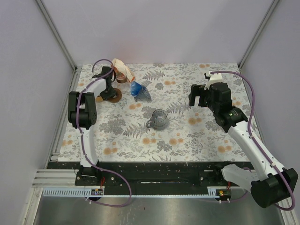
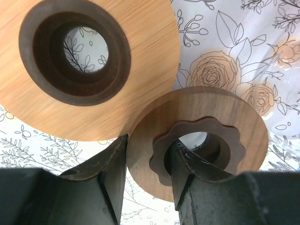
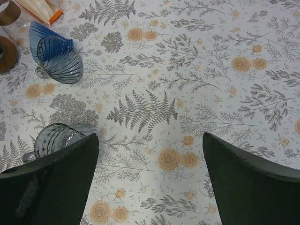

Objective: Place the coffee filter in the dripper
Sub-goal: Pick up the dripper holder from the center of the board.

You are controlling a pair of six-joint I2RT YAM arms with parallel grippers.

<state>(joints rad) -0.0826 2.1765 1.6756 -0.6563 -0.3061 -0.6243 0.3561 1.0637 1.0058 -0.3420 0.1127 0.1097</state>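
Floral-cloth table (image 1: 197,138), pale walls (image 1: 154,28)

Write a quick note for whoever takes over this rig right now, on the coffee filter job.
Left hand: shut on the dark wooden ring, one finger in its hole, beside a light wooden ring.
Right hand: open, empty, hovering at right.
Paper filters lie far left. The blue dripper is on its side near them. A grey glass cup stands upright in the middle.
Done: nothing, no filter seated.
Left: release ring, pick a filter, seat it.

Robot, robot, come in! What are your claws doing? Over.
Left claw clamped on dark wooden ring. Right claw open, empty. Coffee filter at back, not yet in blue dripper, tipped sideways. Glass cup mid-table.
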